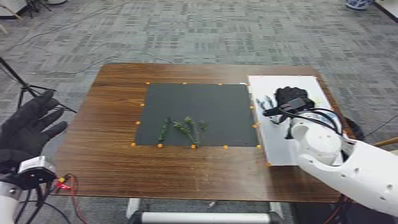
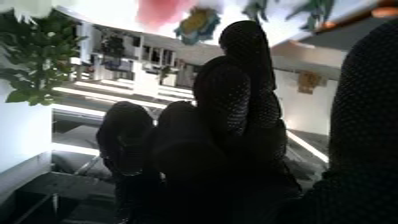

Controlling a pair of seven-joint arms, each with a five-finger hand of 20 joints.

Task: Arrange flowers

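Kinda can't tell what's under the right hand (image 1: 291, 94) by the desk's (image 1: 204, 172) right edge, and the pink flower (image 2: 163, 9) looks blurry, cut off by the right wrist view's edge.

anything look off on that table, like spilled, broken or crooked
Nothing stands out. The green stems lie loose near the near edge of the dark mat, which seems normal for flower arranging. The mat sits fairly straight, the white board lies beside it, and I see no spill or breakage.
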